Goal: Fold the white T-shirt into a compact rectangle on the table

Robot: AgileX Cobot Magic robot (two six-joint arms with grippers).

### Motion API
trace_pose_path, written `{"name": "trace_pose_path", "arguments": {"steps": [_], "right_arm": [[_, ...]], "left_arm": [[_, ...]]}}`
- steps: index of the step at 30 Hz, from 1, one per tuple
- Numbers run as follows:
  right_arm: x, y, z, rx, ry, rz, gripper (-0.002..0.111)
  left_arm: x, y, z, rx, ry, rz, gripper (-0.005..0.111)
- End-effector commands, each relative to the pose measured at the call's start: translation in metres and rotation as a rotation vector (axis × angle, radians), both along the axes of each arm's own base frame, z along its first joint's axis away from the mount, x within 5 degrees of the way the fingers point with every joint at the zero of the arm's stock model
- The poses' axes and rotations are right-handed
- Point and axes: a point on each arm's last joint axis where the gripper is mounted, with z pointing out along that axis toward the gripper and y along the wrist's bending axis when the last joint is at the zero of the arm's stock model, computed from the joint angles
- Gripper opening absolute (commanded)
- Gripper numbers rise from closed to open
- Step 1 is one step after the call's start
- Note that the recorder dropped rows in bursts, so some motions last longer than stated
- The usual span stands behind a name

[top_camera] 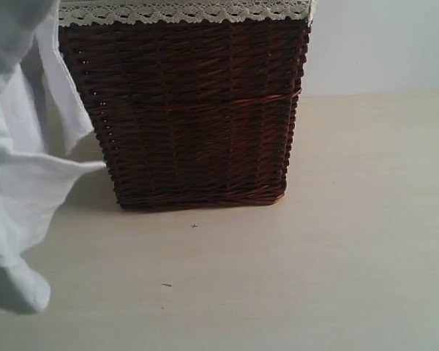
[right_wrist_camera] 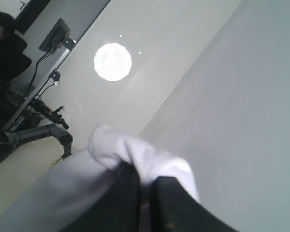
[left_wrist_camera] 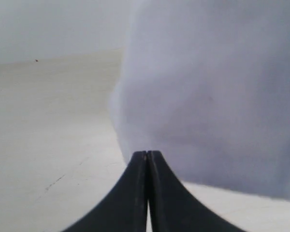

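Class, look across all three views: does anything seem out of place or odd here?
The white T-shirt hangs bunched at the exterior view's left, not flat on the table. A dark wicker basket stands mid-table, where folding would happen.

No text, label, brand, number or sign can be read in any of the views. On the left, the white T-shirt (top_camera: 14, 183) shows only plain cloth. The dark wicker basket (top_camera: 190, 110) at the far middle shows only bare weave under its lace trim (top_camera: 183, 11).
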Motion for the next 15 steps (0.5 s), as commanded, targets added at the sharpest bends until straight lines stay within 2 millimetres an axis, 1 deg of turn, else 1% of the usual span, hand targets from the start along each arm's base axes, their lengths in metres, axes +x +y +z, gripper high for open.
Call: {"name": "trace_pose_path", "arguments": {"steps": [1,3,6,8,9,10,12,15], "right_arm": [[0.019,-0.004,0.000,-0.034,0.211,-0.066,0.000],[0.030,-0.008,-0.017,-0.214,0.241,-0.148,0.000],[0.047,-0.016,-0.053,-0.533,0.319,-0.269,0.000],[0.059,-0.026,-0.081,-0.781,0.362,-0.355,0.000],[0.063,-0.031,-0.092,-0.878,0.383,-0.390,0.000],[0.070,-0.039,-0.108,-1.026,0.384,-0.443,0.000],[0.080,-0.052,-0.131,-1.190,0.402,-0.519,0.000],[0.097,-0.072,-0.162,-1.358,0.387,-0.636,0.000]], "left_arm": [[0.000,0.000,0.002,-0.005,-0.018,-0.003,0.000],[0.000,0.000,0.002,-0.005,-0.018,-0.003,0.000],[0.000,0.000,0.002,-0.005,-0.018,-0.003,0.000],[0.000,0.000,0.002,-0.005,-0.018,-0.003,0.000],[0.000,0.000,0.002,-0.005,-0.018,-0.003,0.000],[0.000,0.000,0.002,-0.005,-0.018,-0.003,0.000],[0.000,0.000,0.002,-0.005,-0.018,-0.003,0.000],[0.000,0.000,0.002,-0.005,-0.018,-0.003,0.000]]}}
